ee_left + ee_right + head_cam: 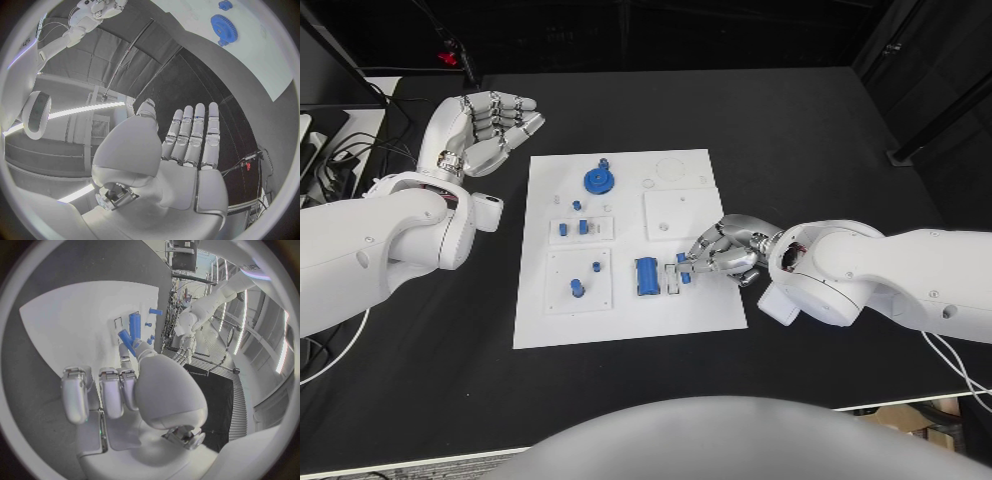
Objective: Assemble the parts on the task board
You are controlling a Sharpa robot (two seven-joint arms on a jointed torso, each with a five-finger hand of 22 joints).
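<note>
The white task board (625, 322) lies in the middle of the black table. On it sit a blue gear (597, 180), small blue pegs (584, 228) in white sockets, and a long blue block (646, 275). My right hand (720, 254) rests over the board's right part and pinches a small blue part (685, 272) between thumb and finger, just right of the block. The right wrist view shows that part (127, 340) at the fingertips, with the block (134, 322) beyond it. My left hand (489, 124) hovers off the board's far left corner, fingers straight (194, 135), holding nothing.
A white square plate (681, 213) and a faint round outline (678, 170) occupy the board's far right part. Another blue peg (577, 288) stands in the near left socket plate. Cables and a stand (452, 55) sit at the table's far left.
</note>
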